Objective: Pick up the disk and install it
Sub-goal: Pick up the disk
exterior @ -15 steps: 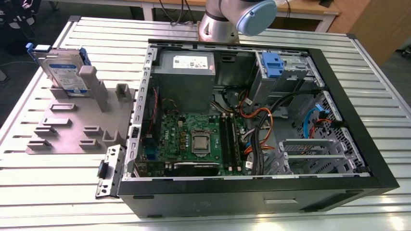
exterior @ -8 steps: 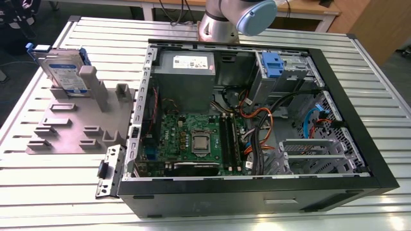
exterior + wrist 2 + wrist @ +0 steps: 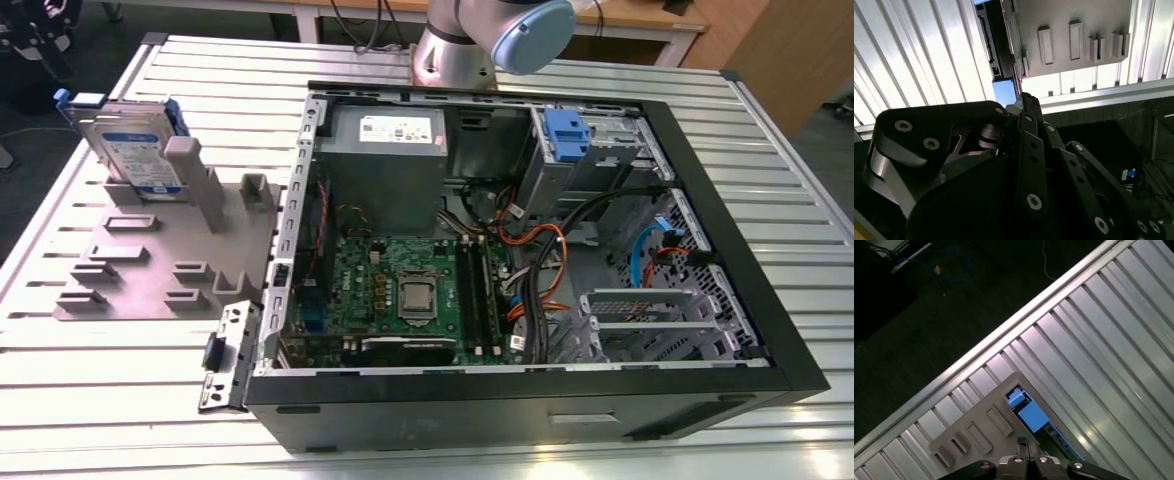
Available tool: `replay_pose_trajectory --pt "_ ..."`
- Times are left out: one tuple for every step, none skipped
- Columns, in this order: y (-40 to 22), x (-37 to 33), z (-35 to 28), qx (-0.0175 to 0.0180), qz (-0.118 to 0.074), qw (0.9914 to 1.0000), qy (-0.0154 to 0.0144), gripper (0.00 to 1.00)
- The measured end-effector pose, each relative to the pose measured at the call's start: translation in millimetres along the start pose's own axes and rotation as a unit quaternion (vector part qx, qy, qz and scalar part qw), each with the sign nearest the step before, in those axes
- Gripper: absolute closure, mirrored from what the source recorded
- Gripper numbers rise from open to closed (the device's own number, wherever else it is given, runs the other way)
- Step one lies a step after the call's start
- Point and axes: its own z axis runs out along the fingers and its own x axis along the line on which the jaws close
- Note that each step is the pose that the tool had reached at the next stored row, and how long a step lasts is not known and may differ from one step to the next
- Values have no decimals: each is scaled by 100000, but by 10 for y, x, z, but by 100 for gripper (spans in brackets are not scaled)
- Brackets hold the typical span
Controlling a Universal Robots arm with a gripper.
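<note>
The disk (image 3: pixel 135 148) stands on edge in a slot at the far end of a grey holder block (image 3: pixel 147 270), at the exterior view's left; its white-and-blue label and blue rails show. In the first wrist view the disk (image 3: pixel 1026 413) appears edge-on, far below, in the holder block (image 3: pixel 979 432). My gripper (image 3: pixel 1022 442) hangs high over the holder with its fingers closed together and nothing between them. In the second wrist view my gripper (image 3: pixel 1028 100) points down toward the disk's blue rail (image 3: pixel 1004 91) beside the holder block (image 3: pixel 1074 30).
An open computer case (image 3: pixel 747 300) lies on the slatted metal table (image 3: pixel 107 400), right of the holder. Inside are a motherboard (image 3: pixel 407 295), a grey power supply (image 3: pixel 384 140), cables and a drive bay with a blue tab (image 3: pixel 567 135). The arm's base (image 3: pixel 461 45) stands behind the case.
</note>
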Motion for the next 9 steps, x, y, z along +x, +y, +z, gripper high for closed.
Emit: replay_pose_trajectory --pt "0 0 0 -14 -808 99997 36 89" --pt "0 0 0 -35 -1621 99987 71 89" --pt "0 0 0 -53 -2478 99969 110 89" --pt "0 0 1 -70 -3345 99944 145 89" --pt "0 0 1 -90 -4284 99908 189 89" --pt "0 0 1 -105 -5134 99868 227 89" --pt "0 0 0 -122 -5862 99828 260 89" --pt "0 0 0 -132 -6286 99802 279 89" --pt "0 0 0 -134 -6398 99795 286 89"
